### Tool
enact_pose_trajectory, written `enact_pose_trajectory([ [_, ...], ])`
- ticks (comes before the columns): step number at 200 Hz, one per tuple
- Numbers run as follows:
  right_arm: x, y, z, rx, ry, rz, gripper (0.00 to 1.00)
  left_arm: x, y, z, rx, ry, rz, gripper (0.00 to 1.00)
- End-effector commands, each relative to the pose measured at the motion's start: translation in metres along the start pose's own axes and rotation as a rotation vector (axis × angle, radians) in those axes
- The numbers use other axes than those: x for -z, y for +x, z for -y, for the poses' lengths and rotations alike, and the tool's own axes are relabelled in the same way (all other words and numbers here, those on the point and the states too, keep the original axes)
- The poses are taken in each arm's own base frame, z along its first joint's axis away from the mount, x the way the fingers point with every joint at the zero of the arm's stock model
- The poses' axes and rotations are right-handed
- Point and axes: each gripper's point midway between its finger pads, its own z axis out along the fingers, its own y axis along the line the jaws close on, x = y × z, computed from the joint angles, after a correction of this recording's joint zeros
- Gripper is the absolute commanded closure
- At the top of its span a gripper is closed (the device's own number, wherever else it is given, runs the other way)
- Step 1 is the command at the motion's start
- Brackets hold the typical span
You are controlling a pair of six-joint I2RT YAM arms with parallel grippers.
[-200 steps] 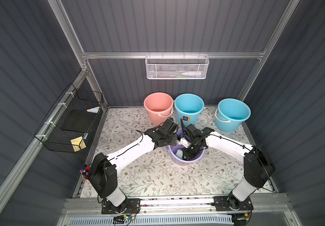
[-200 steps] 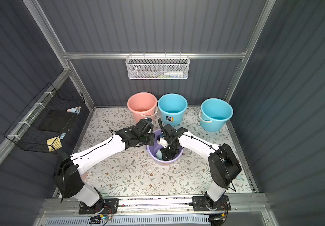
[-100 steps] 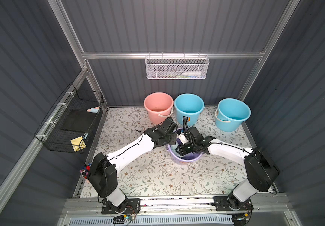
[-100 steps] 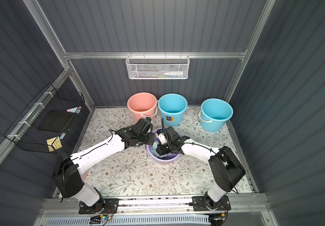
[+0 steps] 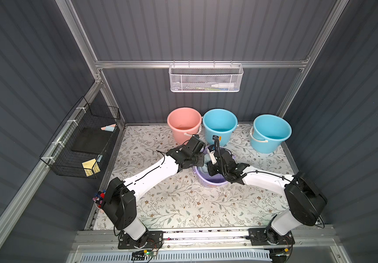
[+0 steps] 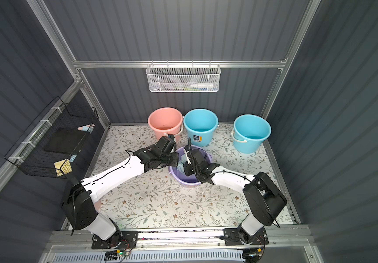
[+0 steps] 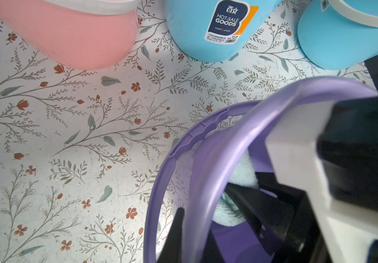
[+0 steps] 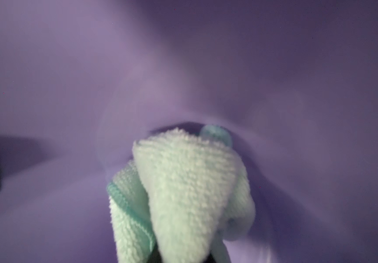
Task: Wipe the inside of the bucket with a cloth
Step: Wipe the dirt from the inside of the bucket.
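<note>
Now mid-wipe | right gripper (image 6: 184, 170) clamped on cloth (image 8: 183, 193), low inside purple bucket (image 5: 210, 182) near 9 o'clock | left gripper (image 7: 193, 236) pinching its rim at 10 | next — probably sweep round wall, pressing firm

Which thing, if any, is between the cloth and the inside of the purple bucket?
Nothing I can see. The right gripper holds the cloth down inside the purple bucket, with bare purple wall all around it. The left gripper only pinches the rim.

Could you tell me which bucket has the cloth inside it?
The purple plastic bucket, in front, holds the pale green terry cloth; the pink plastic bucket and two blue plastic buckets stand behind.
</note>
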Motion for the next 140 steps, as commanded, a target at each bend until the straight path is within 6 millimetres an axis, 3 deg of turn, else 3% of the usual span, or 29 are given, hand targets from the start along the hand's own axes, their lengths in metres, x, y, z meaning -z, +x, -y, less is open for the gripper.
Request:
enact_pose_trajectory([
  [1, 0.012, -0.019, 0.03, 0.128, 0.194, 0.031, 1.0, 0.013, 0.002, 0.003, -0.029, 0.022, -0.005, 1.0],
  [40, 0.029, 0.004, 0.056, 0.326, 0.348, -0.159, 1.0, 0.014, 0.0, 0.003, -0.031, 0.015, 0.0, 1.0],
  [81, 0.055, 0.048, 0.07, 0.448, 0.358, -0.443, 1.0, 0.015, -0.001, 0.001, -0.032, 0.002, -0.002, 1.0],
  [140, 0.091, 0.109, 0.047, 0.469, 0.107, -0.748, 1.0, 0.022, -0.008, -0.005, -0.012, -0.03, 0.034, 1.0],
])
